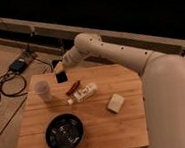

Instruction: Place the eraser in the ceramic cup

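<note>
Eraser [61,77] clamped in my end effector [60,70], close beside the ceramic cup [42,89]
I held the black block by its upper edge above the back of the wooden surface [105,132], not over the cup's mouth; a white tube [83,93] and a red item [73,86] lay near it, a cream block [115,103] sat farther off, and a black bowl [65,133] stood at the front
</note>
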Motion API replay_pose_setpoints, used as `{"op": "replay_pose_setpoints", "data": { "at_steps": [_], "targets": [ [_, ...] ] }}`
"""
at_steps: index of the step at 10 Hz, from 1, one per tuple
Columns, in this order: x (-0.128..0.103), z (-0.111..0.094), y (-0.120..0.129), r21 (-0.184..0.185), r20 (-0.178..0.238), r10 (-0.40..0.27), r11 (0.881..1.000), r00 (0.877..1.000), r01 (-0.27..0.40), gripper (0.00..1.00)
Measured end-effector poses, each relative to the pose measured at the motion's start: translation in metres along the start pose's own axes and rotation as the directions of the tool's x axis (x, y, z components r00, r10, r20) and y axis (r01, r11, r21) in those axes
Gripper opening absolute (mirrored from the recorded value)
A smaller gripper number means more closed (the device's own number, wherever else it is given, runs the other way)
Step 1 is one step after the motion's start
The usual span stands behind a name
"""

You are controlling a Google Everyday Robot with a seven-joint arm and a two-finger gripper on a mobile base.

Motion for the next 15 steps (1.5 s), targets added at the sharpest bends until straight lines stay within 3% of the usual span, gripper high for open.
{"op": "replay_pose_setpoints", "data": {
  "at_steps": [3, 6, 10, 11, 15],
  "targets": [
    [-0.012, 0.008, 0.011, -0.096, 0.032, -0.03, 0.995, 0.999, 0.033, 0.0],
    [-0.022, 0.018, 0.028, -0.169, 0.07, -0.127, 0.976, 0.989, 0.138, 0.0],
    [-0.032, 0.03, 0.05, -0.231, 0.127, -0.256, 0.932, 0.958, 0.28, 0.0],
    [-0.033, 0.034, 0.055, -0.242, 0.139, -0.294, 0.916, 0.946, 0.321, 0.0],
    [-0.034, 0.053, 0.062, -0.28, 0.167, -0.353, 0.879, 0.921, 0.387, 0.0]
  ]
}}
